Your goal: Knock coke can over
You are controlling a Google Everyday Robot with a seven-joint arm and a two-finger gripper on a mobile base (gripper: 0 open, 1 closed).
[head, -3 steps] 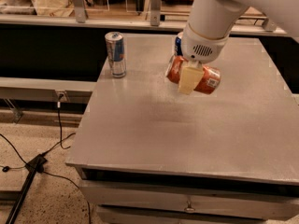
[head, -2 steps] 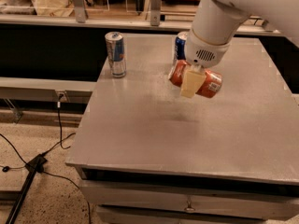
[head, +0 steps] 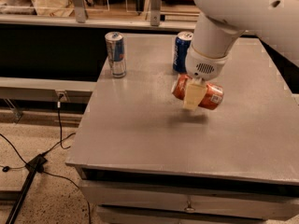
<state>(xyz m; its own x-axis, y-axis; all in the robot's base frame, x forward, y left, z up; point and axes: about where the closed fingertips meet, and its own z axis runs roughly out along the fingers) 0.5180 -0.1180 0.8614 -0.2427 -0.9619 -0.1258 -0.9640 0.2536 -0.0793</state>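
Observation:
The coke can, red-orange with white script, lies on its side between the fingers of my gripper, near the middle of the grey table. One cream finger crosses the front of the can; the other is hidden behind it. The can looks slightly above the table, with a shadow beneath it. The white arm comes down from the upper right.
A blue Pepsi can stands upright just behind the gripper. A slim silver-and-blue energy drink can stands at the table's back left. A counter with posts runs behind the table. Cables lie on the floor at left.
The gripper and the sideways coke can have moved together a little to the right and down towards the table. The Pepsi can behind shows more. The other cans have not moved.

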